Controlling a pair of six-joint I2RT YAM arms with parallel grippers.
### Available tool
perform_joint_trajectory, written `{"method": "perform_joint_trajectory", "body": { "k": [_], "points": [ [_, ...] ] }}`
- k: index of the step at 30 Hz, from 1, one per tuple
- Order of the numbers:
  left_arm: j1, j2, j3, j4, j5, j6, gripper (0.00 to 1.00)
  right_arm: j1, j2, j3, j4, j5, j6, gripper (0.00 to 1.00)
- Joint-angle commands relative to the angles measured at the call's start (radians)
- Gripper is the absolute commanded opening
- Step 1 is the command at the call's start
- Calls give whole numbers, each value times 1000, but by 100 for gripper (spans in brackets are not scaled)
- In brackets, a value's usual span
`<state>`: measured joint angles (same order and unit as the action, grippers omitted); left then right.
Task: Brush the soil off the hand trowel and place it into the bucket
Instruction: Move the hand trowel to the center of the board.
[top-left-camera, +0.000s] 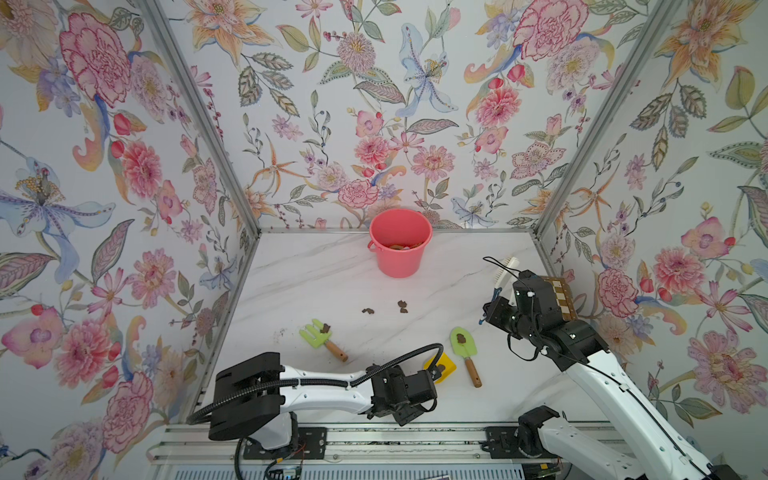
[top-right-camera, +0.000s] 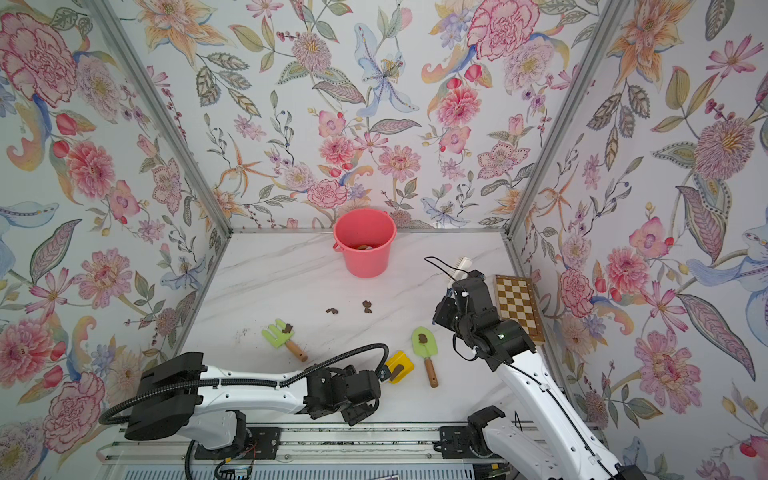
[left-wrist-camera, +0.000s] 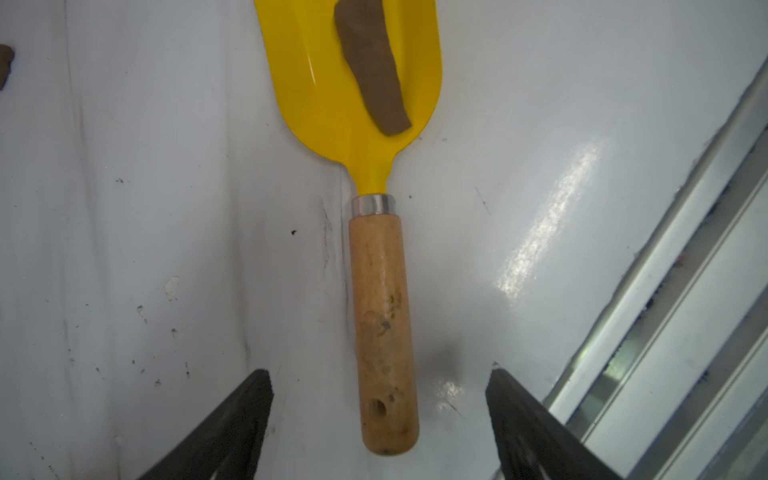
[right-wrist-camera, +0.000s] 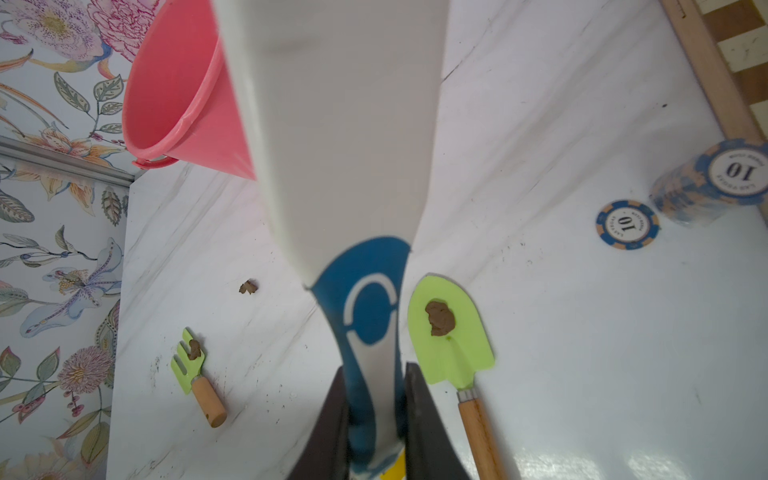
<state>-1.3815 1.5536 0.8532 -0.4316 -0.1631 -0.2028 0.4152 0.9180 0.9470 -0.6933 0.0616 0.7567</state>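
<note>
- Both top views look steeply down from high up, over the whole desk (top-left-camera: 316, 282) toward the back wall (top-left-camera: 374, 124).
- The left wrist view sits close above the desk, looking along the yellow trowel (left-wrist-camera: 384, 316) past the left end effector (left-wrist-camera: 377, 372).
- The right wrist view looks from higher, past the right end effector (right-wrist-camera: 374, 370), sharing the bucket (right-wrist-camera: 178, 95) and green trowel (right-wrist-camera: 457, 357) with the top views.

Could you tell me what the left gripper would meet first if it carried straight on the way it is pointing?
Most likely the yellow trowel's wooden handle, which lies between the open jaws of the left gripper; how high above it the jaws stand is unclear.
</note>
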Motion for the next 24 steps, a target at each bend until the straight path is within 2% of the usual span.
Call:
{"method": "perform_joint_trajectory", "body": {
  "k": [1,10,15,19,24],
  "points": [
    [-7,52,-15,46,7,14,82,-1,3,7,-7,16,0,6],
    [14,124,-11,65,-36,-58,72,-3,15,9,-8,10,-10,6],
    [57,127,-11,61,-48,-118,46,-2,42,25,-6,11,-25,6],
    [105,105,-14,55,-52,-147,41,-2,64,24,20,2,-29,6],
    [208,92,-17,63,-34,-145,35,-3,79,1,74,-24,-26,6]
  ]
}}
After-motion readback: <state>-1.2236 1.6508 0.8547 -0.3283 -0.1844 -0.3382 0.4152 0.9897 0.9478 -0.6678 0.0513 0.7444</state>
